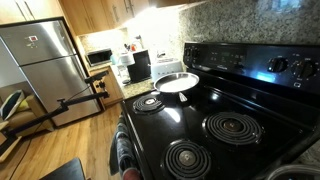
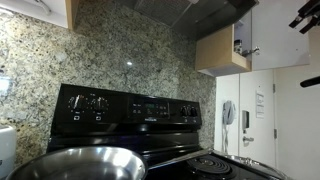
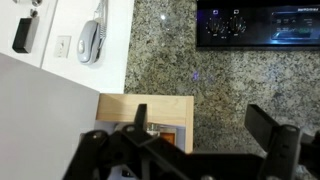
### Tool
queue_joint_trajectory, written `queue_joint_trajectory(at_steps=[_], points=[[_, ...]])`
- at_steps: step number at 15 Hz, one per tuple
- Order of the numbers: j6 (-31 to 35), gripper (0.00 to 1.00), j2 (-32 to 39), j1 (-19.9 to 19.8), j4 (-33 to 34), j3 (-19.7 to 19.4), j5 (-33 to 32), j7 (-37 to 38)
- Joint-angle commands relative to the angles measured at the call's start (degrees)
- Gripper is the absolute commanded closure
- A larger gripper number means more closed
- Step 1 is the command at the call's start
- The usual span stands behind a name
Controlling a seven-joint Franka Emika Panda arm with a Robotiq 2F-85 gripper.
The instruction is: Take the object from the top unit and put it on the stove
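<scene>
The stove [image 1: 215, 110] is a black range with four coil burners; its knobbed back panel shows in an exterior view [image 2: 130, 108] and in the wrist view [image 3: 260, 25]. A wooden upper cabinet [image 2: 220, 50] hangs to its side, seen in the wrist view [image 3: 130, 108] with its inside facing me. A small object with an orange patch [image 3: 166, 134] sits inside it, partly hidden by my fingers. My gripper [image 3: 200, 116] is open and empty in front of the cabinet [image 2: 310, 46]. Only parts of my gripper show at the edge of an exterior view.
A silver pan [image 1: 177, 82] sits on a back burner, also seen close up [image 2: 75, 164]. The granite backsplash [image 3: 190, 60] runs behind the stove. A wall phone [image 3: 92, 40] hangs on the white wall. A steel fridge [image 1: 45, 60] and a small microwave [image 1: 99, 57] stand farther off.
</scene>
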Motion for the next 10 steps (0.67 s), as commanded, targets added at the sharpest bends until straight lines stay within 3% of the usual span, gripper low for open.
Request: queue_joint_trajectory(at_steps=[1, 6, 10], points=[[7.52, 0.00, 3.83, 3.55, 2.79, -4.65, 0.82, -6.66], [14.26, 0.00, 8.17, 13.28, 6.63, -13.46, 4.54, -16.70], [15.26, 0.00, 11.89, 15.05, 9.97, -16.22, 5.22, -18.50]])
